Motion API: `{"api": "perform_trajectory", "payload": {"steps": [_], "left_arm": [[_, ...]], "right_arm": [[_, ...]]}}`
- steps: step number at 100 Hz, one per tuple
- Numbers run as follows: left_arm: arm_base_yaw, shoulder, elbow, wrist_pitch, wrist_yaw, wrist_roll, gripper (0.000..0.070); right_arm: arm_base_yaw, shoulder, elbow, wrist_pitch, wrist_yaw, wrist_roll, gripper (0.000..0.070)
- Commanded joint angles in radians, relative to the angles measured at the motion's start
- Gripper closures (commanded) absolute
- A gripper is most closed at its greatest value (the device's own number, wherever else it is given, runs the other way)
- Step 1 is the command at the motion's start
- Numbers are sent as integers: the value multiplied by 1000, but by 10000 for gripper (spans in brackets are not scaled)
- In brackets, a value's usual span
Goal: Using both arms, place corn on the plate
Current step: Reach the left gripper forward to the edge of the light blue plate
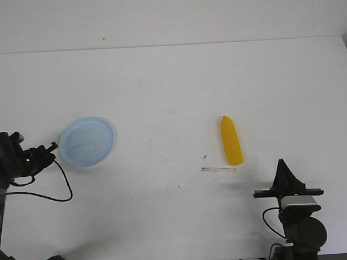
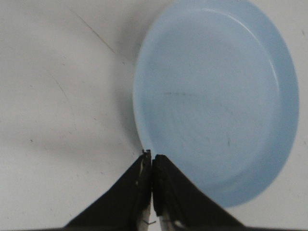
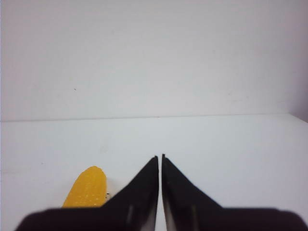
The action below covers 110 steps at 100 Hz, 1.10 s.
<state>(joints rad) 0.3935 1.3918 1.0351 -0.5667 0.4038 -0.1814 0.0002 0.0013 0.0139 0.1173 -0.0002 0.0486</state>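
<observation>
The yellow corn lies on the white table right of centre, its tapered end pointing away from me. The pale blue plate sits on the table at the left. My left gripper is shut and empty, its tips right at the plate's left rim; in the left wrist view the gripper meets the edge of the plate. My right gripper is shut and empty, near the front right, apart from the corn. The right wrist view shows the gripper with the corn off to one side.
A thin pale strip lies on the table just in front of the corn. The table's back edge meets a white wall. A black cable loops from the left arm over the table.
</observation>
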Motion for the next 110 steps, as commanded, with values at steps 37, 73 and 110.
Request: {"api": "perform_trajectory", "payload": {"steps": [37, 73, 110], "left_arm": [[1, 162, 20, 151, 13, -23, 407], [-46, 230, 20, 180, 12, -23, 420], [-77, 274, 20, 203, 11, -41, 630]], "right_arm": [[0, 0, -1, 10, 0, -3, 690], [0, 0, -1, 10, 0, -3, 690], [0, 0, -1, 10, 0, -3, 690]]}}
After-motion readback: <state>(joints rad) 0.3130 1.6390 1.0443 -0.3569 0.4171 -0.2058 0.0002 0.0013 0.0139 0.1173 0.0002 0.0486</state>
